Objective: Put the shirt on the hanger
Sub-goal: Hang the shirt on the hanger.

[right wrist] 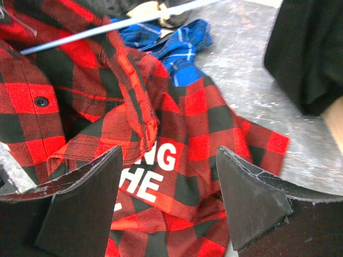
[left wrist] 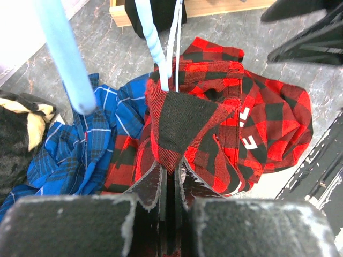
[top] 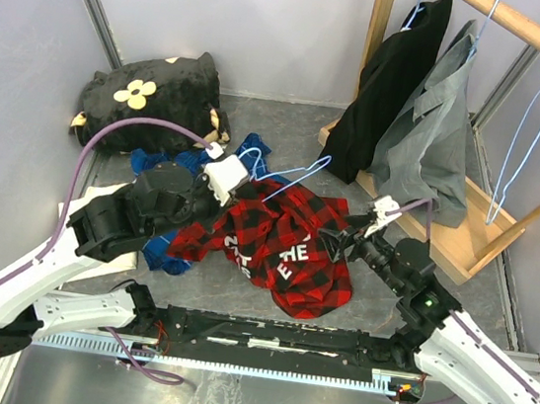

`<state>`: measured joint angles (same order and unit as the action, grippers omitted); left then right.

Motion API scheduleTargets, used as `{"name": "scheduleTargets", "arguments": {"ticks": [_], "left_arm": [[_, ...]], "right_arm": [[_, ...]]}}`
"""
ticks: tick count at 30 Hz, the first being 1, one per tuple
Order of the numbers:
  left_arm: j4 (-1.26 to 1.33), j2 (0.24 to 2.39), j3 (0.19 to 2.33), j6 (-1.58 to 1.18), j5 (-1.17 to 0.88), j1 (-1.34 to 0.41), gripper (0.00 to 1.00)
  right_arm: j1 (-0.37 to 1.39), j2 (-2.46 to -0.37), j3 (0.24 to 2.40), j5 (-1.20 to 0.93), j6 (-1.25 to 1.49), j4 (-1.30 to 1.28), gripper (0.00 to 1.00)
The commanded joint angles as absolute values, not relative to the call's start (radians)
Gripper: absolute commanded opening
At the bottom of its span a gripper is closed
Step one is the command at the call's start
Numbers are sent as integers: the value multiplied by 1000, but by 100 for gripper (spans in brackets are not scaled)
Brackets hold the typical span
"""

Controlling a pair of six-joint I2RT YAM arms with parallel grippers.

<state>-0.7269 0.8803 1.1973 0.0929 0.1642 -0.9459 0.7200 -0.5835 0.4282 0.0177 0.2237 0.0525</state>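
While my left hand (left wrist: 171,174) pinches the limp shirt (top: 284,249), my right hand (right wrist: 169,155) gapes; I'd take its buttoned edge (right wrist: 45,104).

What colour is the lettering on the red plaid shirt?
White lettering on the shirt; the right wrist view shows it best.

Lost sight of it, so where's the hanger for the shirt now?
Top view: the hanger lies mid-table at the far edge of the shirt, just right of the left claw.
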Motion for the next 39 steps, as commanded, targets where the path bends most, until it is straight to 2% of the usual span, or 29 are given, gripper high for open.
{"name": "scheduleTargets", "arguments": {"ticks": [1,9,17,21,24,31,39], "left_arm": [[-679,853,1265,48,184,-949,3],[-709,846,1324,59,160,-948,3],[-707,864,1334,64,119,-949,3],[-706,865,1332,66,110,-948,3],[-707,856,1330,64,108,-949,3],[-719,812,1319,46,116,-948,3],[-761,740,1308,25,109,-949,3]], "right_arm": [[720,-687,390,-101,290,344,78],[720,-838,321,-109,364,637,78],[720,-931,314,-105,438,757,75],[720,-957,311,-107,474,805,62],[721,-972,317,-98,485,806,48],[721,-996,365,-80,482,737,0],[720,-1010,643,140,403,287,0]]}}
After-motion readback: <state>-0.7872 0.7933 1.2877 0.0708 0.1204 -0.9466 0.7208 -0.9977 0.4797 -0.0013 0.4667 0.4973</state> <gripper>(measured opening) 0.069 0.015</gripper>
